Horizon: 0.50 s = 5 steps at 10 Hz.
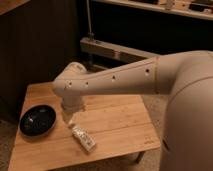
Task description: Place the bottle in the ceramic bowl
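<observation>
The bottle (83, 138) is small and whitish with a pale label. It lies on its side on the wooden table (122, 125), left of centre and pointing diagonally toward the front. The ceramic bowl (37, 120), round and glossy black, sits on the table's left part, a little left of the bottle. My gripper (70, 118) hangs under the white wrist, well above the bottle's upper end and beside the bowl's right rim. It is open and holds nothing. The wrist hides most of the fingers.
My thick white arm (130, 77) reaches across from the right over the table's back half. A dark wall panel stands behind the table, and a metal shelf frame (107, 50) is at the back. The table's front edge lies close below the bottle.
</observation>
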Available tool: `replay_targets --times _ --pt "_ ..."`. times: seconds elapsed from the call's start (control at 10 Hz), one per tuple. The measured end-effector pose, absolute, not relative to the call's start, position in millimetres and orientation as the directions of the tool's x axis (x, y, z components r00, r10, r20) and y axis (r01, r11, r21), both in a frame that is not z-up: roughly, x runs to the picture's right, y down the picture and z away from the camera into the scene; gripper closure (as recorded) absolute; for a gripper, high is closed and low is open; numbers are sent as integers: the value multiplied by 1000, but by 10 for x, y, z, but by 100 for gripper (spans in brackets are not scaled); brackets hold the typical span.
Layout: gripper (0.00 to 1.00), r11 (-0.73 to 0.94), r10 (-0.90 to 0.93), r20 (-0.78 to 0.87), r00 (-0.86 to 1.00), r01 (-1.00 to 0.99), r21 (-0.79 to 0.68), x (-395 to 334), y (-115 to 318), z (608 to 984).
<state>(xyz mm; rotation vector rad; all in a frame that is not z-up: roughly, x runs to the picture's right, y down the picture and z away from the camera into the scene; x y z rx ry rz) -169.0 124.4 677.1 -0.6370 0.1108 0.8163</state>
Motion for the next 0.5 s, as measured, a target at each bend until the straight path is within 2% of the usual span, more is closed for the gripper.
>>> replay_targets --times 0.5 --pt "35 521 621 -378 687 -722 -456 -1670 1691 6941"
